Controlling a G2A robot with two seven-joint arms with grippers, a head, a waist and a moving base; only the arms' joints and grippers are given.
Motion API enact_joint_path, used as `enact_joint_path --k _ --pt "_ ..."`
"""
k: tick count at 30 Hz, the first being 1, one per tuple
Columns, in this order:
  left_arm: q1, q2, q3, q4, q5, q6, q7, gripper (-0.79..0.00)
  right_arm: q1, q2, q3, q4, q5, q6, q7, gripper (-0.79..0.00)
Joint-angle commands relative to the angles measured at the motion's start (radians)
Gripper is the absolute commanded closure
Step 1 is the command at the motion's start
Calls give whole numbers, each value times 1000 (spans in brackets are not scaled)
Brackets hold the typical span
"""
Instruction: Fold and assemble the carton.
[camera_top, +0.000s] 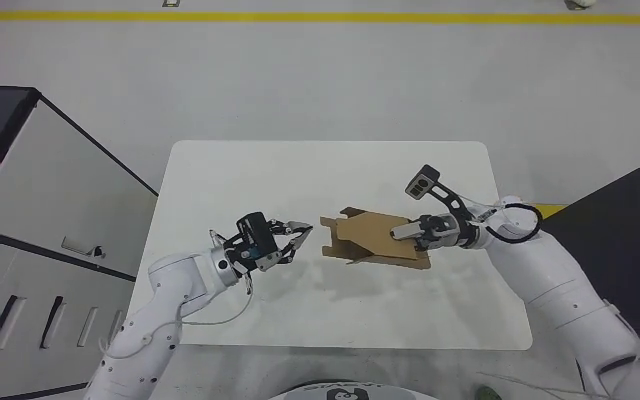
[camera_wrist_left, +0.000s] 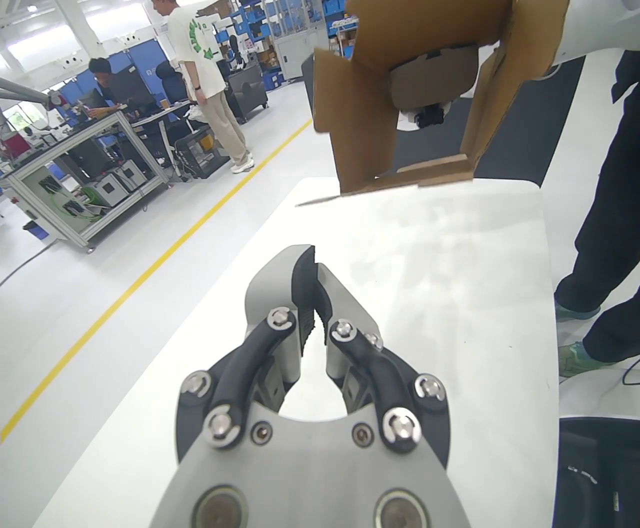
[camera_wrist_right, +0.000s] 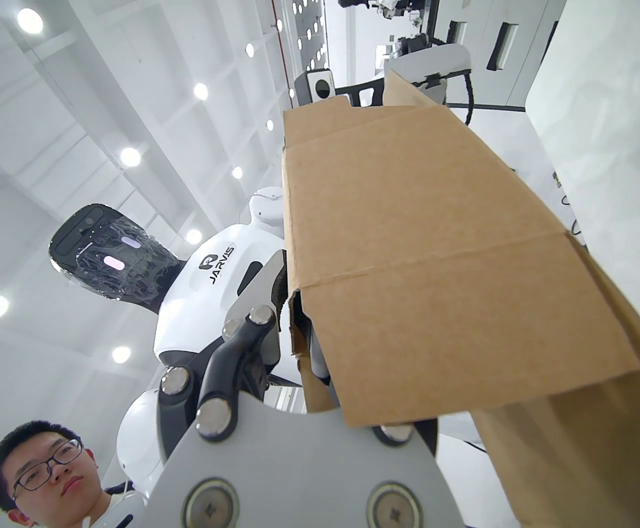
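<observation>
Right jaws are pinching the carton (camera_top: 375, 238), presenting its open flaps (camera_wrist_left: 350, 125) to the left jaws, which are hovering pressed together beside the carton, probably ready to fold them.

Cropped by the frame edge in the left wrist view: the carton (camera_wrist_left: 360, 125), with just its lower flaps and open end shown. Glimpsed through that opening, a slice of the right arm (camera_wrist_left: 430, 85) — the rest only partly masked by cardboard walls. Cut off at two edges in the right wrist view as well, far end lost behind its own broad panel. Of the right gripper (camera_top: 397, 232), one finger (camera_wrist_right: 257, 310) plain against the outside of a wall, the other mostly buried inside the carton. Small in the top view, but clear enough to tell that the end flaps splay open. Left gripper (camera_wrist_left: 314, 265) clipped at the base by the frame edge.
</observation>
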Motion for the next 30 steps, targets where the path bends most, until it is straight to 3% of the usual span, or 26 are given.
enact_joint_path --k 1,10,23,30 --pt "-6 1 3 -2 -20 -19 -4 0 8 -5 -2 13 9 4 9 0" --pt "-13 6 14 -8 -67 -67 -13 0 49 -33 -48 47 37 13 9 0" --pt "-23 9 15 -3 -72 -16 -23 0 92 -52 -119 77 59 18 9 0" --pt "-38 10 43 0 -77 -49 -12 0 106 -52 -140 105 67 14 9 0"
